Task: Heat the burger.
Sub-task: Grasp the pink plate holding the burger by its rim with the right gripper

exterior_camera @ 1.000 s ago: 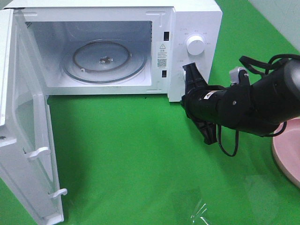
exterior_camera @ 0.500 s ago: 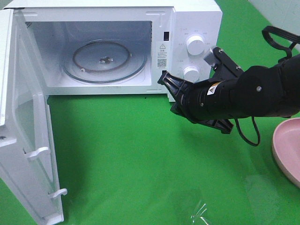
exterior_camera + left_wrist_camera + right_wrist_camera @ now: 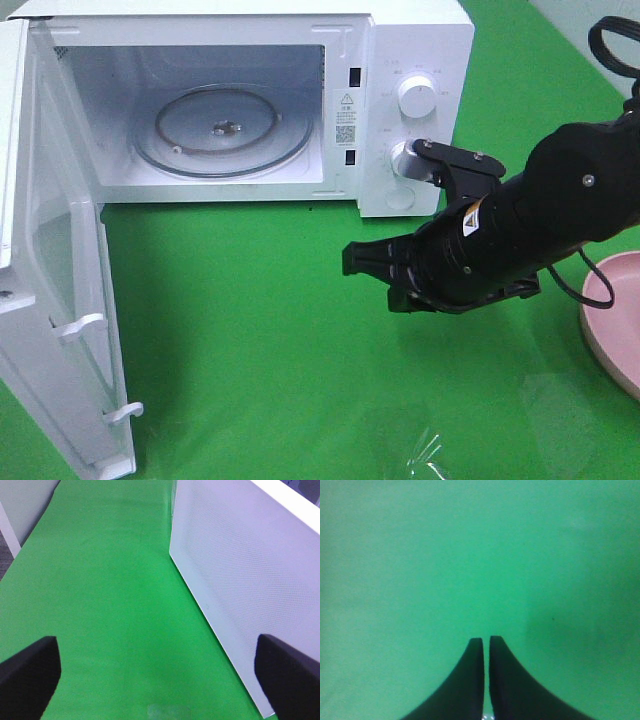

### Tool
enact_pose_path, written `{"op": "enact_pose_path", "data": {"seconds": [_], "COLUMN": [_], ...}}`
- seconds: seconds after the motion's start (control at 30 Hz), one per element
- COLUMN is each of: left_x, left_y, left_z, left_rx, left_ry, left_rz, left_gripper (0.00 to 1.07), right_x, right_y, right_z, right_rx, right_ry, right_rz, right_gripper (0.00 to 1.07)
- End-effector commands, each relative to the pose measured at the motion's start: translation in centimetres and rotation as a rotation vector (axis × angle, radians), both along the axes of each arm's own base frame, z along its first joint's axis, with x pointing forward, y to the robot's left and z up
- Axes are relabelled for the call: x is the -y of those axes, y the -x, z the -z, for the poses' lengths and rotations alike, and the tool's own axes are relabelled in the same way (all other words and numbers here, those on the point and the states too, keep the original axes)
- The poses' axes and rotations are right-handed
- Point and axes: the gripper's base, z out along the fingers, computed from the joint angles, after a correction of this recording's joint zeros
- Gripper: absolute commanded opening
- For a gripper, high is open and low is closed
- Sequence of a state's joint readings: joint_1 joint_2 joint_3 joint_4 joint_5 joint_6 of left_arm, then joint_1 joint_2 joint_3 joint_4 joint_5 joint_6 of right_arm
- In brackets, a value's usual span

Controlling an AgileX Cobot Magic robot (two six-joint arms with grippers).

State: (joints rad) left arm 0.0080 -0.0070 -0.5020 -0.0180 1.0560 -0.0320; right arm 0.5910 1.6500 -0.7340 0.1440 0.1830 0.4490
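Observation:
The burger is out of view in every frame. My right gripper (image 3: 352, 260) hovers over the green cloth in front of the microwave's control panel, pointing left. Its fingers are shut with nothing between them, and in the right wrist view the gripper (image 3: 486, 640) shows only bare green cloth ahead. The left arm does not show in the high view. In the left wrist view my left gripper (image 3: 156, 645) is open wide over the cloth, beside the white microwave door (image 3: 250, 580), holding nothing.
The white microwave (image 3: 415, 40) stands at the back with its door (image 3: 60, 300) swung open on the left, and the glass turntable (image 3: 222, 128) inside is bare. A pink plate (image 3: 610, 330) sits at the right edge. Two knobs (image 3: 416, 96) are on the panel.
My right arm has swung away from the microwave's control panel, turning until its shut gripper points left above the cloth. The microwave and plate have not moved.

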Motion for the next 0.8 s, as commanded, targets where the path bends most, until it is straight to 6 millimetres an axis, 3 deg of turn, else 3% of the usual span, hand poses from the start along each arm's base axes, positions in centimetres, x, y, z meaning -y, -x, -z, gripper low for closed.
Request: {"op": "enact_pose_path", "data": {"seconds": [0.03, 0.43, 0.53, 0.6, 0.63, 0.67, 0.7, 0.77, 0.8], "left_x": [0.0, 0.0, 0.0, 0.0, 0.0, 0.0, 0.0, 0.0, 0.0], "left_y": [0.2, 0.2, 0.2, 0.2, 0.2, 0.2, 0.2, 0.2, 0.2], "left_z": [0.0, 0.0, 0.0, 0.0, 0.0, 0.0, 0.0, 0.0, 0.0], "left_rx": [0.032, 0.032, 0.032, 0.032, 0.032, 0.032, 0.032, 0.032, 0.032], "left_ry": [-0.002, -0.002, -0.002, -0.002, -0.002, -0.002, -0.002, -0.002, -0.002], "left_rz": [0.001, 0.001, 0.001, 0.001, 0.001, 0.001, 0.001, 0.001, 0.001], "left_gripper": [0.98, 0.98, 0.98, 0.98, 0.98, 0.98, 0.98, 0.98, 0.98], "right_x": [0.6, 1.9, 1.9, 1.8, 1.7, 1.7, 1.6, 1.6, 1.4], "right_y": [0.8, 2.2, 2.2, 2.1, 2.0, 2.0, 1.8, 1.7, 1.5], "right_z": [-0.9, -3.3, -4.0, -4.3, -4.7, -4.7, -5.1, -5.2, -5.6], "right_rx": [-0.006, 0.044, 0.037, 0.045, 0.065, 0.065, 0.1, 0.116, 0.166], "right_ry": [0.106, 0.293, 0.378, 0.394, 0.434, 0.434, 0.471, 0.486, 0.519], "right_rz": [-0.139, -0.523, -0.752, -0.806, -0.947, -0.947, -1.089, -1.144, -1.266], "right_gripper": [0.05, 0.07, 0.08, 0.08, 0.08, 0.08, 0.09, 0.1, 0.11]}}
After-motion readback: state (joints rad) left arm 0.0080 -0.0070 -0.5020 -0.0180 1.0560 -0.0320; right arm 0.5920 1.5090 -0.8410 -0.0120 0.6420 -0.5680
